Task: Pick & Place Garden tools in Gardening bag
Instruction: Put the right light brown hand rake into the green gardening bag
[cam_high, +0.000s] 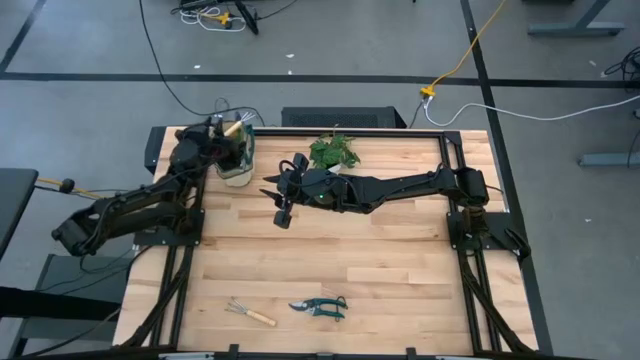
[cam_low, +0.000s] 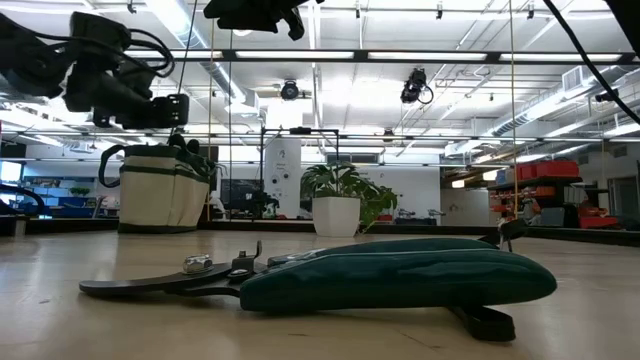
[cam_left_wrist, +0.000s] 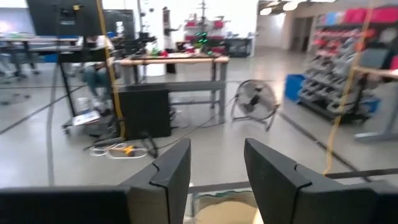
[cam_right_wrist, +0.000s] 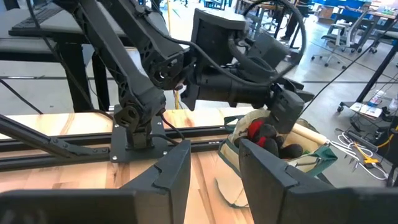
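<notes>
The beige gardening bag (cam_high: 238, 160) stands at the table's far left, with black-and-red gloves (cam_right_wrist: 263, 133) inside it. My left gripper (cam_left_wrist: 217, 152) hovers level over the bag's opening (cam_left_wrist: 225, 204), open and empty. My right gripper (cam_high: 283, 210) hangs above the table's middle, open and empty, facing the bag (cam_right_wrist: 306, 149). The teal-handled pruning shears (cam_high: 320, 306) and the small wooden-handled rake (cam_high: 249, 313) lie flat on the table near its front edge. In the low view the shears (cam_low: 390, 278) fill the foreground, with the bag (cam_low: 160, 188) behind them.
A leafy potted plant (cam_high: 334, 151) in a white pot (cam_low: 337, 215) stands at the far edge, just right of the bag and behind my right arm (cam_high: 400, 187). Bare wood stretches between the arms and the tools at the front.
</notes>
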